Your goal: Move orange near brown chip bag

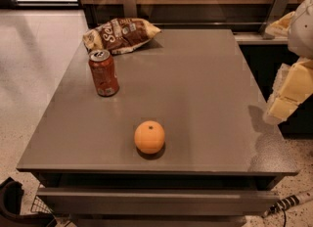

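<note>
The orange point(149, 136) sits on the grey table point(205, 89) near its front edge, a little left of centre, stem dimple facing up. The brown chip bag point(121, 34) lies at the table's far left corner, wrinkled, with white lettering. My gripper point(282, 104) shows as cream-coloured parts at the right edge of the camera view, beside the table's right side. It is far to the right of the orange and holds nothing that I can see.
A red soda can point(103, 73) stands upright on the left of the table, between the orange and the chip bag. A wooden wall with metal brackets point(129, 3) runs behind the table. A dark counter point(254, 38) adjoins the far right.
</note>
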`<state>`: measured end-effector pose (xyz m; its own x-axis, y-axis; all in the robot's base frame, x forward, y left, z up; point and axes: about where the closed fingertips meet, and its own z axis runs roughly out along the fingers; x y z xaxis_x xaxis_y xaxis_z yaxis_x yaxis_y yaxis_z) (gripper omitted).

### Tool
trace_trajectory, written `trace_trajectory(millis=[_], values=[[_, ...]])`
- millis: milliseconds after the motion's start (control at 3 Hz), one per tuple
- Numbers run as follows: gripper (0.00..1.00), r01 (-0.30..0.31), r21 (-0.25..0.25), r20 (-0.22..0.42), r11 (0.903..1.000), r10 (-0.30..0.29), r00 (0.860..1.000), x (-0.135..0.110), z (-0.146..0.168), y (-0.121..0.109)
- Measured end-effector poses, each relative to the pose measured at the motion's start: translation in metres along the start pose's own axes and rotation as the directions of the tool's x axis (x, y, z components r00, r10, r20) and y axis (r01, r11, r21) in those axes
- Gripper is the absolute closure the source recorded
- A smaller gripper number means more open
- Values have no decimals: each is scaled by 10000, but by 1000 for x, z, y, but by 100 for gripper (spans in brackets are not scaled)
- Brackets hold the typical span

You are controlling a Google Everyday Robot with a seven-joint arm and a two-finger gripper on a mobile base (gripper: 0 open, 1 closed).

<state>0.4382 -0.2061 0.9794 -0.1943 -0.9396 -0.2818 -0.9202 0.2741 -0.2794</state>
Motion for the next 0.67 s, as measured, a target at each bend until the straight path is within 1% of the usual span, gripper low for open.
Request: trace_trajectory(millis=[333, 667], values=[[0, -15, -100, 2320, 9999, 38, 9727, -14, 37, 13], [0, 441, -509, 4627, 9977, -156, 8864, -47, 64, 34]])
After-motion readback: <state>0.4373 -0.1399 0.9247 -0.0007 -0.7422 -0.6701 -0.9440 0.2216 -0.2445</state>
